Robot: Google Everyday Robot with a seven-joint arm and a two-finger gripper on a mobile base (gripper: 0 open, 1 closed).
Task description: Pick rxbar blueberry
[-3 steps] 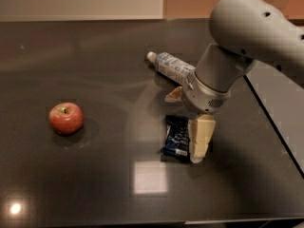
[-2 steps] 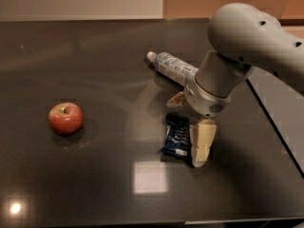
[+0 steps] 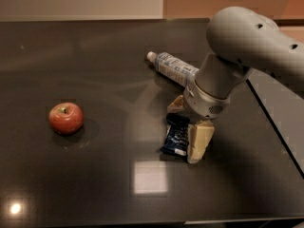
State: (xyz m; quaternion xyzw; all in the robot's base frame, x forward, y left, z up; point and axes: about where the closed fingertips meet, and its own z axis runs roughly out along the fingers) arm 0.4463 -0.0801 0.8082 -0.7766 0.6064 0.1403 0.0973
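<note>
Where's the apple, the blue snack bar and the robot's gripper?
apple (image 3: pixel 66 118), camera view, its red middle.
rxbar blueberry (image 3: pixel 174 137), camera view, wrapper's middle.
gripper (image 3: pixel 185 128), camera view, between fingertips, straddling the bar.

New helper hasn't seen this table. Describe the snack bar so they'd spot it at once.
On the dark table, look right of centre, at the robot's hand. The snack bar lies flat beside its pale finger: navy wrapper, unlike the clear bottle behind or red apple far left.

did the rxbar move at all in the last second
No. The rxbar blueberry lies in the same spot, just nearer the camera than the bottle, with the gripper down at it.
</note>
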